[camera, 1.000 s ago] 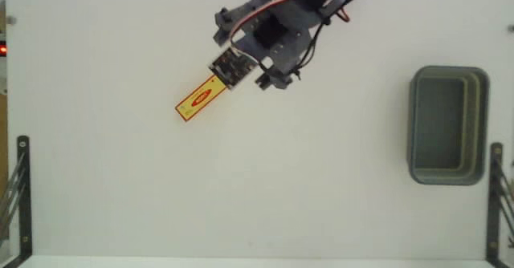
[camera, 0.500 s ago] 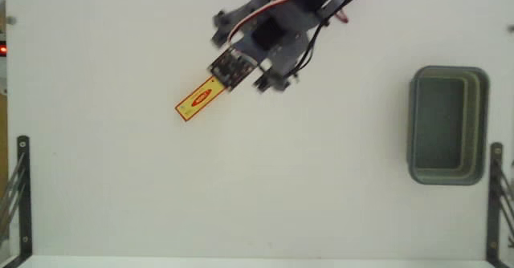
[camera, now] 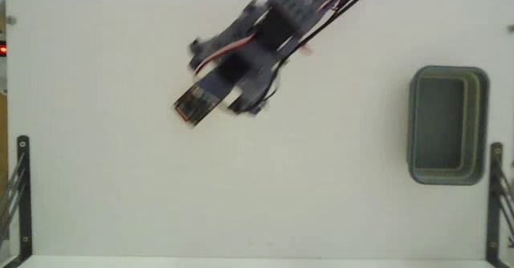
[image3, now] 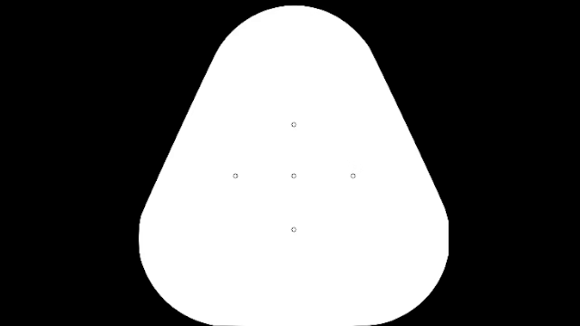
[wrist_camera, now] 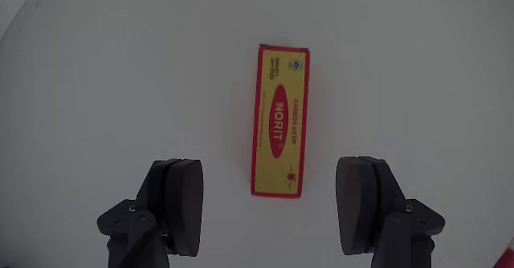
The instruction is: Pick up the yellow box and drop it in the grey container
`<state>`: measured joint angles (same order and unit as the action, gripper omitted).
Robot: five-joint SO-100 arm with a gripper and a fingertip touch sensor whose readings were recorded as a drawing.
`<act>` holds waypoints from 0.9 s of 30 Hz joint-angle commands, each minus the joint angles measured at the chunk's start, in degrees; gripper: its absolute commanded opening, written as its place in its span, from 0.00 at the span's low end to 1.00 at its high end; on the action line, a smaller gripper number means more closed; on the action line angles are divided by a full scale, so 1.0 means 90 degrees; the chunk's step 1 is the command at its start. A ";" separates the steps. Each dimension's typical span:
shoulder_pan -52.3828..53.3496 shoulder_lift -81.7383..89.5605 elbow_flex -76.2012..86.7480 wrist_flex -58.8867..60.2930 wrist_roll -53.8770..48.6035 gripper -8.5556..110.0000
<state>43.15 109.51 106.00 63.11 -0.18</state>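
in the fixed view the arm (camera: pixel 265 39) reaches down-left over the white table (camera: pixel 241 188) and covers nearly all of the box (camera: pixel 184 112), only a thin yellow edge showing at its lower-left end, while the tub (camera: pixel 447 125) sits well apart at the right edge. in the wrist view the box (wrist_camera: pixel 280 121) is a flat, long yellow rectangle with a red border and a red oval marked "norit", lying flat on the table. the gripper (wrist_camera: pixel 277 189) hangs spread wide, its two dark fingers (wrist_camera: pixel 178 202) either side of the box's near end, apart from it.

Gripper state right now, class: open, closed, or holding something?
Gripper: open, holding nothing; its fingers straddle the yellow box without touching it.
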 commanded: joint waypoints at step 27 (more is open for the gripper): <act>0.0041 -0.1100 -0.0666 -0.1010 0.0020 1.00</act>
<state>43.15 98.09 99.32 56.07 -0.26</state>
